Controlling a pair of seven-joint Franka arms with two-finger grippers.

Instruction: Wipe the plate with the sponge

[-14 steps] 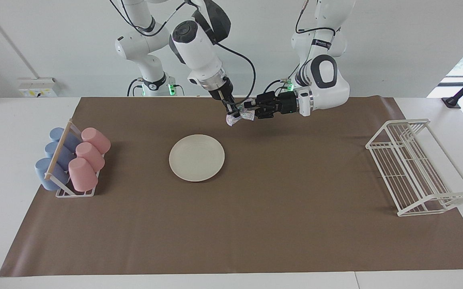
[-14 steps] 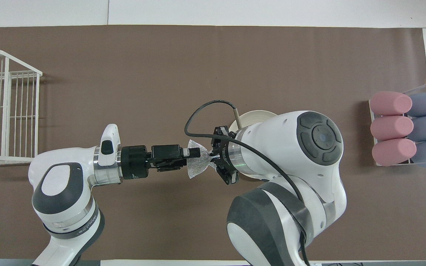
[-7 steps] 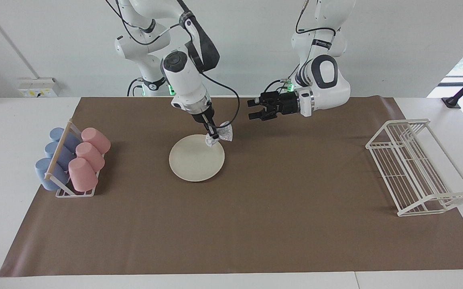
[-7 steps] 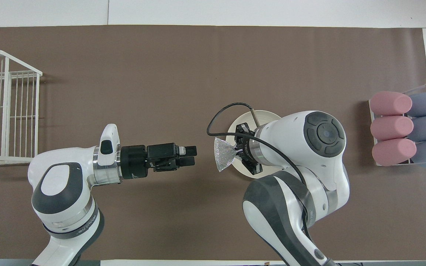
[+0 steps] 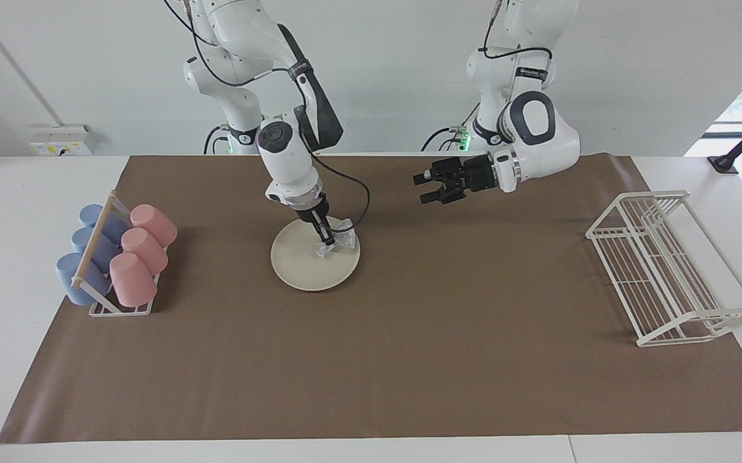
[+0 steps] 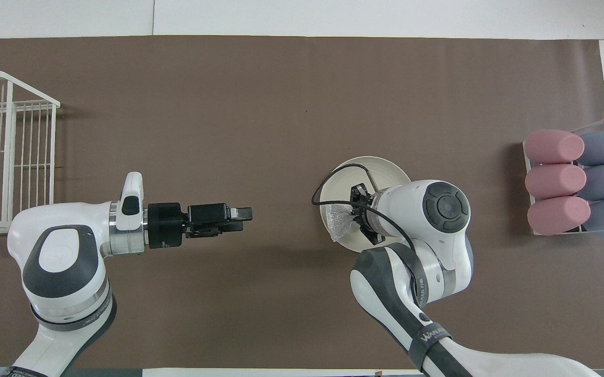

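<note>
Covering much of the plate (image 6: 380, 166) in the overhead view, the right arm's wrist leaves only the rim farther from the robots and the edge toward the left arm's end on show; the facing view shows the whole plate (image 5: 300, 267) lying flat on the brown mat (image 5: 409, 360) that covers the counter (image 5: 36, 186). The right end effector (image 5: 326, 239) has its fingers pinched shut on the sponge (image 5: 340, 240), which rests on the plate near the rim that is nearer to the robots and toward the left arm's end. From above the sponge (image 6: 339, 228) shows as a crumpled silvery fan, while the right end effector (image 6: 357, 220) itself is mostly hidden by the wrist.

The left end effector (image 5: 425, 188) waits in the air over bare mat, well apart from the plate, fingers spread and holding nothing; the overhead view shows it (image 6: 247, 219) pointing toward the plate.

At the right arm's end of the counter stands a cup rack (image 5: 117, 307) with pink cups (image 5: 143, 247) and blue cups (image 5: 85, 257), cut off by the edge in the overhead view. A white wire rack (image 5: 667, 270) sits at the left arm's end.
</note>
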